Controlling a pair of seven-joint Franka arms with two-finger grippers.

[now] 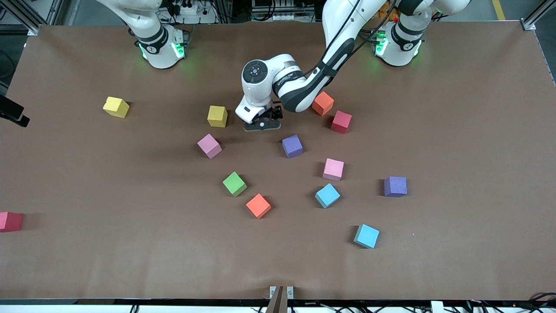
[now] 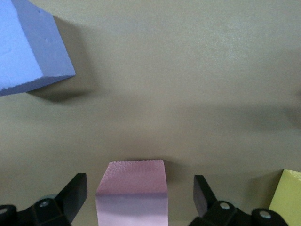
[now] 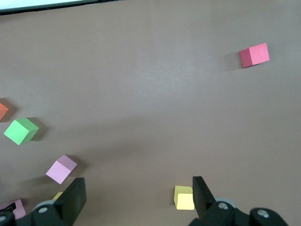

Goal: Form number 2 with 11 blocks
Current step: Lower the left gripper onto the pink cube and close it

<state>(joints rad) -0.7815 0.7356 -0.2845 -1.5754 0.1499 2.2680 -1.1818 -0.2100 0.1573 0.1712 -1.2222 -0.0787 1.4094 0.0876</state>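
The blocks lie scattered and apart on the brown table; no digit shape shows. My left gripper is low at mid-table, open, its fingers either side of a pink block without touching it. Around it lie a yellow block, a pink block, a purple block and an orange block. Nearer the camera are pink, green, orange, light blue, purple and light blue blocks. My right gripper hangs open and empty, high over the right arm's end.
A red cube sits beside the orange block near the left arm. Another red cube lies at the table's edge at the right arm's end. A second yellow cube lies alone toward that end.
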